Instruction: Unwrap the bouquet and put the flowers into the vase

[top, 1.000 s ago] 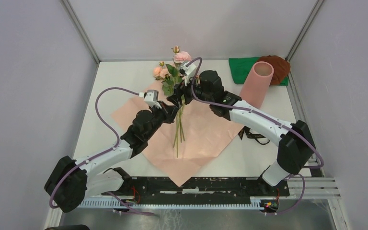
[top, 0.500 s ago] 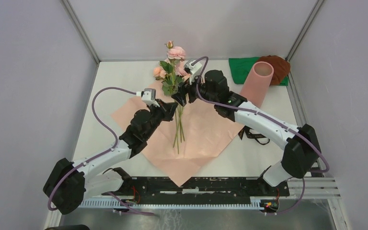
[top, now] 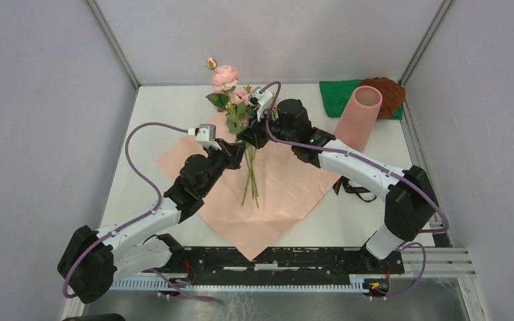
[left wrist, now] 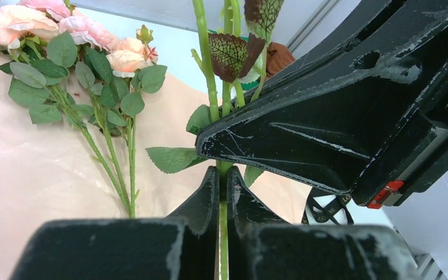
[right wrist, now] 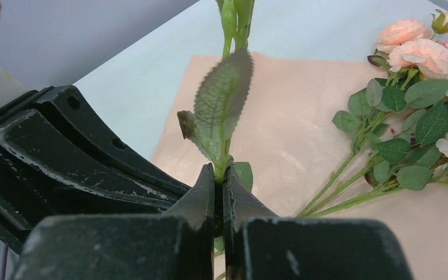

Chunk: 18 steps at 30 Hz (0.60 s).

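From above and behind the arms [top: 348, 160] we look down and forward over the whole table [top: 167, 110], with its near edge at the bottom. On the left wrist we sit just behind the left gripper [left wrist: 221, 170], facing far and right, very close to the stem [left wrist: 205, 58]. On the right wrist we sit as close behind the right gripper [right wrist: 219, 169], facing left. All three views share the pink paper [top: 288, 180] and the flowers [right wrist: 423, 55] lying on it.
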Each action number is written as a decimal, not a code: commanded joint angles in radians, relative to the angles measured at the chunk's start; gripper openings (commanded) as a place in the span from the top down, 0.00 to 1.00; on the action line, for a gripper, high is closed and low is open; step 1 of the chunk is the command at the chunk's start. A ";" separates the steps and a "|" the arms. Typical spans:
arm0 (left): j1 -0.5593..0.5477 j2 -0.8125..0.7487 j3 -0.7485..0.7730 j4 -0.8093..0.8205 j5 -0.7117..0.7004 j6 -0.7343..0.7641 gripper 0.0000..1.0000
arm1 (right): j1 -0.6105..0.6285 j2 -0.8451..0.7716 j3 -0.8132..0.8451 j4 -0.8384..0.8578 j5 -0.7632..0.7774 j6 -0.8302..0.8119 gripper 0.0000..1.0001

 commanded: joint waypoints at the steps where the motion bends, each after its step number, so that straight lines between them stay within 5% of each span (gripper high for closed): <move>1: -0.016 0.002 0.034 0.067 -0.006 0.036 0.98 | -0.024 -0.039 0.012 0.028 0.075 -0.033 1.00; 4: -0.019 0.019 0.045 0.058 -0.010 0.033 0.97 | -0.033 -0.061 0.010 0.027 0.093 -0.045 1.00; 10: -0.035 -0.018 0.062 0.039 0.043 0.029 0.48 | -0.110 -0.080 0.047 0.024 0.091 -0.078 1.00; 18: -0.048 -0.039 0.085 -0.013 0.067 0.066 0.45 | -0.255 -0.170 0.119 0.028 0.130 -0.136 1.00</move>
